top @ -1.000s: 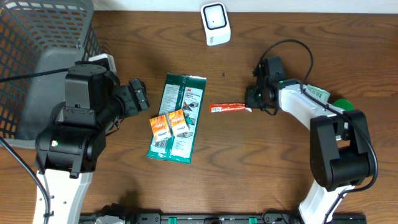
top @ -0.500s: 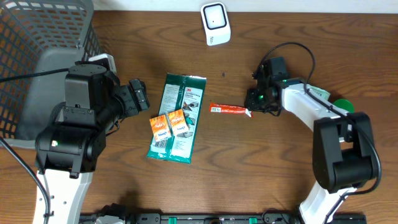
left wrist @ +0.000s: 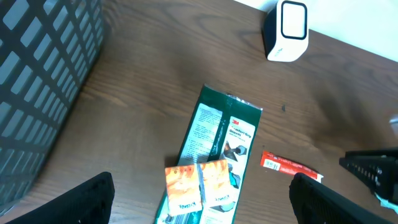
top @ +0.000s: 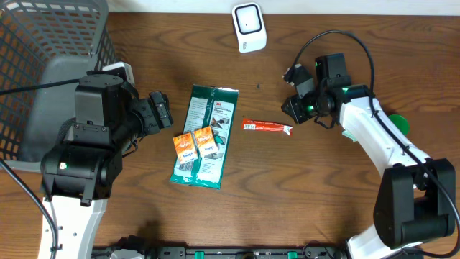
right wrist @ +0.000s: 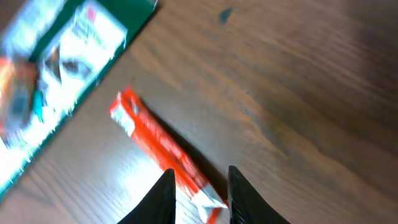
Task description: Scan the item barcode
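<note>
Red stick packet (top: 267,126) lies flat on the wooden table (top: 287,187), between the green pack (top: 205,137) and our right gripper (top: 290,110), well below the white scanner (top: 249,27). Right jaws are slightly parted and grasp nothing. Our left gripper (top: 162,111) gapes wide, empty, beside the grey basket (top: 43,43).

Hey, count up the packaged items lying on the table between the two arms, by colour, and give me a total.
Green package: 1
Orange packets: 2
Red stick packet: 1
Total: 4
</note>
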Tool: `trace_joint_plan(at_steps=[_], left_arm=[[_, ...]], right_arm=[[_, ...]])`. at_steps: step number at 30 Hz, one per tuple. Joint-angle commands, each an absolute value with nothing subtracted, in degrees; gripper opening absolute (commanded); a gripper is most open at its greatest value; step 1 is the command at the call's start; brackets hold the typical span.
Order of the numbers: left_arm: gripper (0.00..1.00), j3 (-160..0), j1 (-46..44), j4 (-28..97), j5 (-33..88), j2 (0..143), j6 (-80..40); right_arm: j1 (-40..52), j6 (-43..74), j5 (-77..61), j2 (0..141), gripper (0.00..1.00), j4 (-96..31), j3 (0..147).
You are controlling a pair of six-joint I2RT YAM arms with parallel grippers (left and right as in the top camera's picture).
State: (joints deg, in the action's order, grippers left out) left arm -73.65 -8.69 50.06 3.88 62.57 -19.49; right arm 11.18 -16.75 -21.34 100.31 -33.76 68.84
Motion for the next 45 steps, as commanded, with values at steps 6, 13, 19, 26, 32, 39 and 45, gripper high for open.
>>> trace_joint_plan(at_steps=[6,13,19,26,32,39,45], left_arm=[[0.9,-74.37,-8.54,50.06,2.94,62.48,-19.35],[0.9,-74.37,-8.54,50.06,2.94,62.48,-19.35],[0.9,-74.37,-8.54,50.06,2.94,62.48,-19.35],[0.9,-74.37,-8.54,50.06,2.94,62.48,-19.35],[0.9,-74.37,-8.54,50.06,2.94,62.48,-19.35],[0.9,-74.37,-8.54,50.06,2.94,62.48,-19.35],[0.9,-74.37,-8.54,50.06,2.94,62.48,-19.35]], right_arm=[[12.21,-39.7,-22.83,102.1,0.18,-35.66,66.04],[12.21,-40.42,-23.81,103.2,0.3,-35.29,65.73],[12.21,-44.56,-24.34,106.17,0.33,-34.48,65.71],[12.21,-46.37,-24.58,109.38,0.32,-30.55,65.71],[12.21,-46.35,-27.31,109.65,0.27,-30.92,65.69],[12.03,-46.37,-27.07,109.65,0.21,-31.05,65.19],[12.03,-46.35,-27.07,109.65,0.13,-32.21,65.17]])
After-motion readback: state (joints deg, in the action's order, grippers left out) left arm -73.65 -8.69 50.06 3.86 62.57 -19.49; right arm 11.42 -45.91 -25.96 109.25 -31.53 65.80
